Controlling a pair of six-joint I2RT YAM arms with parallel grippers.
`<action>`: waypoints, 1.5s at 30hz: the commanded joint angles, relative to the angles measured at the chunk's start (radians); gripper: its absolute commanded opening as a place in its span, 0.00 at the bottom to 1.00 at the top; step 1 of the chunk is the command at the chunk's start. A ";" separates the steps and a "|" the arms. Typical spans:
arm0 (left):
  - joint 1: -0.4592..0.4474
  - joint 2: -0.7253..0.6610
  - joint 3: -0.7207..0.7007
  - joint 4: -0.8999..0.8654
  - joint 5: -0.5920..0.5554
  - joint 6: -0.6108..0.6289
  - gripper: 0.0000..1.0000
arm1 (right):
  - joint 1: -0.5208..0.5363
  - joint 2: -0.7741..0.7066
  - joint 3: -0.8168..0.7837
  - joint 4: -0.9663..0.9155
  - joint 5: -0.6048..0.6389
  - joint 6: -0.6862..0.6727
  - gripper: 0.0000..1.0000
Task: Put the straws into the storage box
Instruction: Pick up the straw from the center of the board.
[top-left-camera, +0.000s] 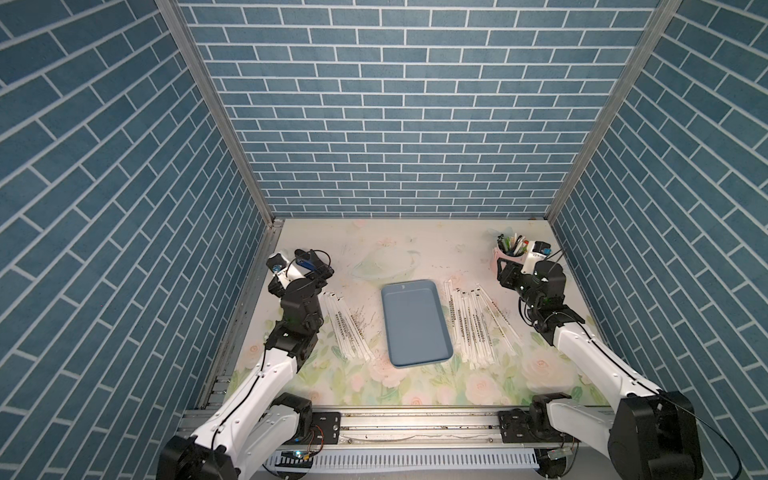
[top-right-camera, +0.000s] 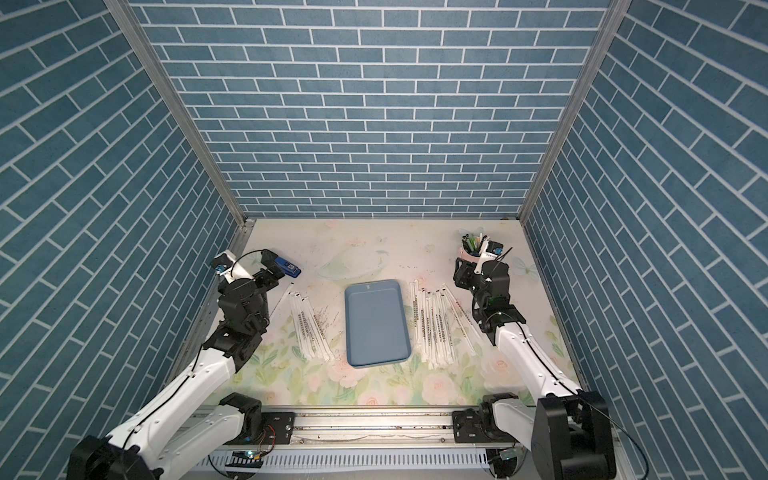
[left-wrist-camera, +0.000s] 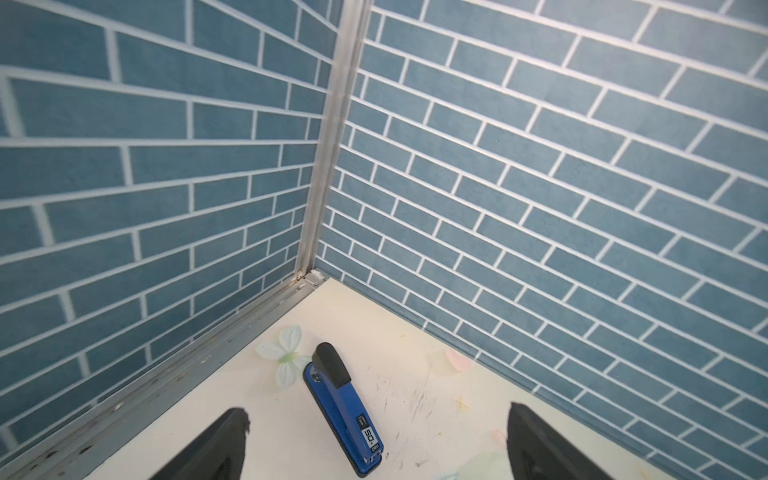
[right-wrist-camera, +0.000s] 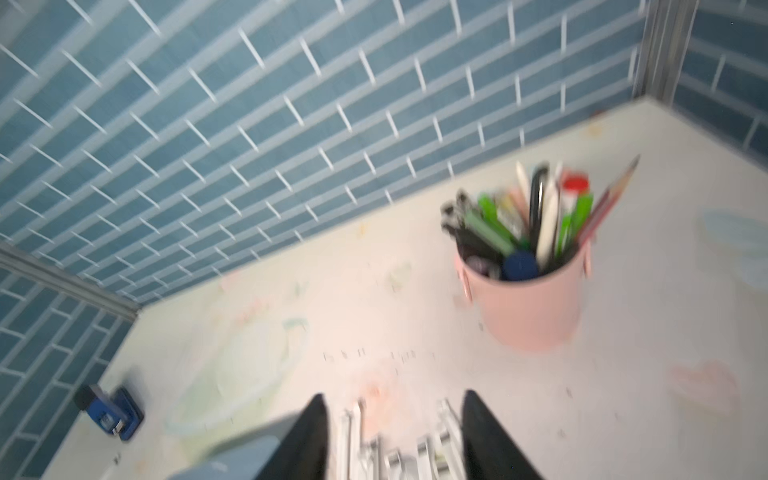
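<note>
In both top views the storage box (top-left-camera: 415, 322) (top-right-camera: 376, 322) lies at the middle of the flowered table (top-left-camera: 415, 386), long side running away from the camera, with nothing in it. The straws lie flat outside it in two loose bundles: a smaller one (top-left-camera: 347, 328) left of the box and a larger, fanned one (top-left-camera: 473, 328) to its right, both close to the rim. The left arm rises from the lower left of the frame, bends at the elbow and reaches to the table's left edge; the left gripper (left-wrist-camera: 376, 408) hangs released, its fingers (left-wrist-camera: 216, 444) spread wide and empty, the blue-and-black stapler (left-wrist-camera: 345, 407) lying on the table between them. The right arm climbs from the lower right, its wrist beside the pink cup (right-wrist-camera: 528, 303) of pens (right-wrist-camera: 540, 216). The right gripper (right-wrist-camera: 395, 397) points over the far ends of the larger bundle; in the blurred wrist view its fingers stand apart, narrower than the left's, grasping nothing.
</note>
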 joint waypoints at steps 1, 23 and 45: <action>0.022 -0.050 0.050 -0.190 0.004 -0.003 1.00 | 0.010 0.007 0.052 -0.370 0.039 0.020 0.39; -0.139 0.315 0.125 -0.169 0.763 -0.141 0.92 | -0.106 0.274 0.108 -0.587 0.019 -0.205 0.43; -0.195 0.413 0.112 -0.150 0.744 -0.145 0.91 | -0.050 0.421 0.103 -0.551 0.106 -0.228 0.17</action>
